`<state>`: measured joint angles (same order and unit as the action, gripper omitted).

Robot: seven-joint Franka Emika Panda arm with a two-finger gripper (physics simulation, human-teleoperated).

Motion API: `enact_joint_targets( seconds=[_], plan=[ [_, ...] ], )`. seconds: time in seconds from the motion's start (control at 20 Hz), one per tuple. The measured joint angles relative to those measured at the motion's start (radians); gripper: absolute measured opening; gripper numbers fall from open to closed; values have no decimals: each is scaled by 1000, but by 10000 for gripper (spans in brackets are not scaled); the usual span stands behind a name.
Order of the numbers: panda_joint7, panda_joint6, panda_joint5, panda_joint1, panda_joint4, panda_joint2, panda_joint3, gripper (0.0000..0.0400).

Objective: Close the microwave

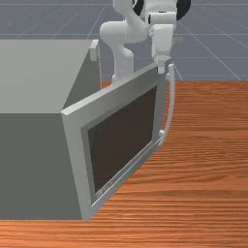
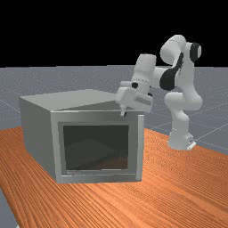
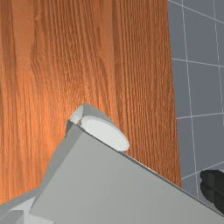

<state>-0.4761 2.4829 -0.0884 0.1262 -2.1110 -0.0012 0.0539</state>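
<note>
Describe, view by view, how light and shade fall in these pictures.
Front view: the microwave has a pale top and a darker side; far view: the door's window is dark under a black backdrop; wrist view: the table has a brighter orange patch.

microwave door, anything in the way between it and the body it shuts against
Nothing visible stands between the door and the microwave body, though the door hides part of the gap. The gripper is at the door's top edge, near the handle; on which side I can't tell.
</note>
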Motion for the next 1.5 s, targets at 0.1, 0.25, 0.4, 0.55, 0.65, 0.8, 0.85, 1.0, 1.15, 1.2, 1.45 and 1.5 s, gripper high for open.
enact_joint_targets(
  seconds=[0.1,0.25,0.4,0.55,0.65,0.8,0.85,1.0,1.15,1.2,1.45,1.5],
  plan=[
    [15,94,-18,8,-18,9,2,400],
    [10,166,60,7,-69,-18,14,400],
    [491,6,-253,44,104,92,59,400],
    [526,21,-225,128,211,183,119,400],
    [604,-24,-270,183,297,242,136,400],
    [540,-179,-296,212,629,454,128,400],
    [470,-310,-278,226,955,648,124,400],
    [470,-311,-278,223,953,652,122,400],
    [484,-258,-283,220,915,675,118,400],
    [499,-204,-290,218,882,710,113,400],
    [254,9,-270,85,690,789,208,400],
    [441,-54,-395,192,646,740,56,400]
  ],
)
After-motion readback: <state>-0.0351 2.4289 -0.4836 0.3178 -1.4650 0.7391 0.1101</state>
